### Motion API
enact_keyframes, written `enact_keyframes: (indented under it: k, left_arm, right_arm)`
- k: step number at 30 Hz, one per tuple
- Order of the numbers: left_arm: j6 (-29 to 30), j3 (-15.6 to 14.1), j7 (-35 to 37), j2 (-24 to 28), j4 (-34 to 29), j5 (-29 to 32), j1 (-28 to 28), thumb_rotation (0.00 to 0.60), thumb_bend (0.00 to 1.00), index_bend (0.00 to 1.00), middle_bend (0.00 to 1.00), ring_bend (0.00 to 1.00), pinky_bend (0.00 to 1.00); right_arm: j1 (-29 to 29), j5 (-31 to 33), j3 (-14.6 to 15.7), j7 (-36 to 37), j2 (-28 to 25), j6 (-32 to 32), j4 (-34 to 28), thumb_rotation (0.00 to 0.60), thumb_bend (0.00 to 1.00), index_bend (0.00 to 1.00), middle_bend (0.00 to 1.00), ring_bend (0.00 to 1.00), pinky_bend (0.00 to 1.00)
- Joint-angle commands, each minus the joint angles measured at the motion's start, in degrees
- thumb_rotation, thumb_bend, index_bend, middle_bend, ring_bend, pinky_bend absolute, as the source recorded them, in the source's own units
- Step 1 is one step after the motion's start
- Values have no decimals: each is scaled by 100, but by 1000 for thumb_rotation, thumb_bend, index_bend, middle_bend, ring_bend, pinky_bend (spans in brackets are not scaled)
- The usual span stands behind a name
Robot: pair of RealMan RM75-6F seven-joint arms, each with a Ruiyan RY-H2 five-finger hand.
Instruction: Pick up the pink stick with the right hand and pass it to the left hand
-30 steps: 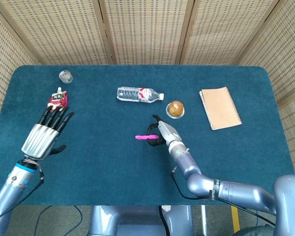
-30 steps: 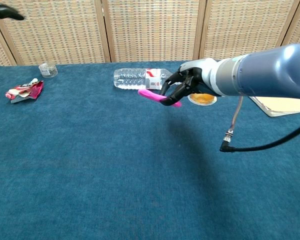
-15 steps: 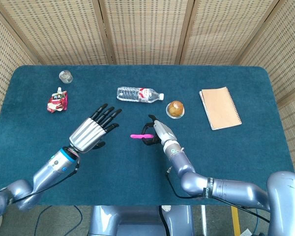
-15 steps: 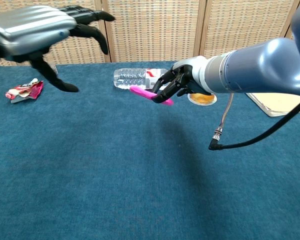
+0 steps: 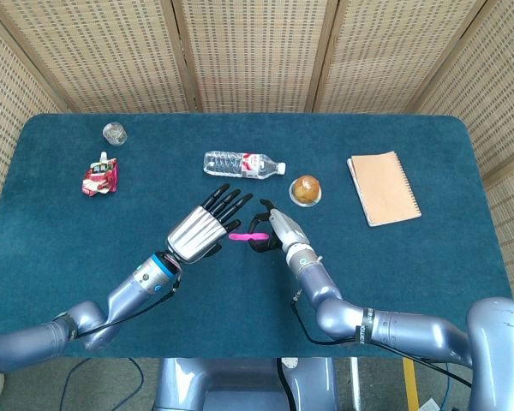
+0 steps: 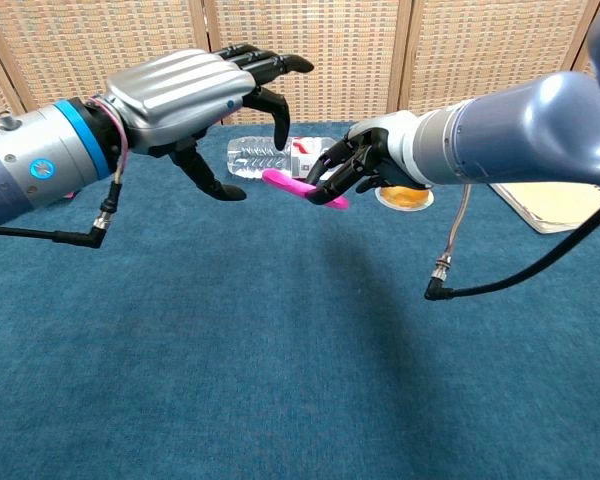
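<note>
Right hand (image 5: 274,229), frame centre: pinching pink stick (image 5: 243,235) above bench (image 5: 411,274). Left hand (image 5: 204,227), just left of stick: fingers spread, holding nothing.

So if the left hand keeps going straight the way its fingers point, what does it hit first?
Most likely the upper fingers of the right hand: the left hand is open and its fingers aim past the stick's free end. Depth is unclear; it might pass just behind.

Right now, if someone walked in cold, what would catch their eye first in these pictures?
Probably the pink stick, held above the blue table near its middle by the right robot hand. The left robot hand sits open just beside the stick's free end, fingers spread, not yet gripping it. Behind them lies a water bottle on its side.
</note>
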State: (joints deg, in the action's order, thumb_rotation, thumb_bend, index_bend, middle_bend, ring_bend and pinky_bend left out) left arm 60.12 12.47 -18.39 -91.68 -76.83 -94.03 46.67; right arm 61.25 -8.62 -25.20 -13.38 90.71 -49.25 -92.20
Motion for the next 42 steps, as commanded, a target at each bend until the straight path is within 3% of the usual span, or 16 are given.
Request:
enact_keyframes:
  k: [1,6,24,42]
  left_arm:
    - [11,-22,55,-145,68,64,75,600,238,437,0,0,0]
    - [59,-53,20,-293,212,74,157,600,285,452,0,0,0]
    - [-137,-79,-341,-673,367,530,387,600,302,483,0,0,0]
    - [113,-143,-291,-953,787,518,504,600,321,514,0,0,0]
  right_arm:
    - [-7,-6,22,16,-30,6,-33,600,564,645,45,0,0]
    - [-16,-7,54,46,-86,32,-97,600,564,648,49,0,0]
    - [4,-37,146,197,-118,88,-94,600,568,648,59,0,0]
    - [-48,-90,209,324,-258,142,-123,600,575,654,59,0,0]
